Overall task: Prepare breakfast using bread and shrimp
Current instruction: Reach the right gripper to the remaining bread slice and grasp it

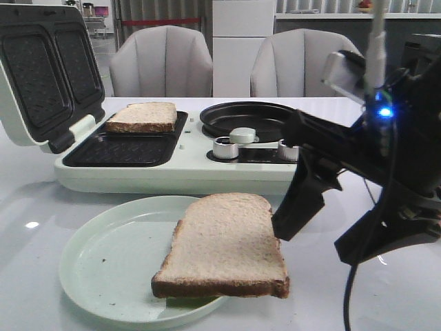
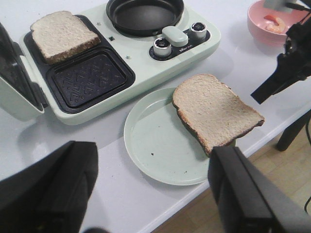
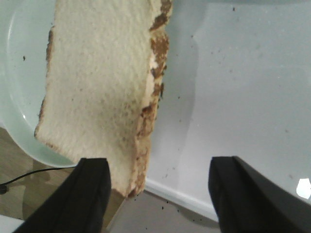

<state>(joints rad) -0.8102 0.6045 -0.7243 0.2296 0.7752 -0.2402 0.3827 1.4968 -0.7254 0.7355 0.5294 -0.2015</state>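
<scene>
One bread slice point(image 1: 141, 117) lies in the far sandwich well of the pale-green breakfast maker point(image 1: 172, 176); it also shows in the left wrist view point(image 2: 60, 34). The second bread slice point(image 1: 224, 245) rests on a pale-green plate point(image 1: 103, 269) and overhangs its right rim. My right gripper point(image 1: 331, 227) is open just right of that slice. In the right wrist view the slice's corner point(image 3: 97, 97) reaches in between the spread fingers, close to one finger point(image 3: 92, 194). The shrimp point(image 2: 274, 23) lies in a pink bowl point(image 2: 257, 26). My left gripper point(image 2: 150, 194) is open and empty above the table's front edge.
The maker's lid point(image 1: 41, 76) stands open at the left. The near sandwich well point(image 1: 120, 148) holds nothing. A round black pan point(image 1: 241, 117) sits on the maker's right half, with a pale-green knob point(image 1: 242, 135) and two metal dials in front. The table edge runs just past the plate point(image 2: 155, 141).
</scene>
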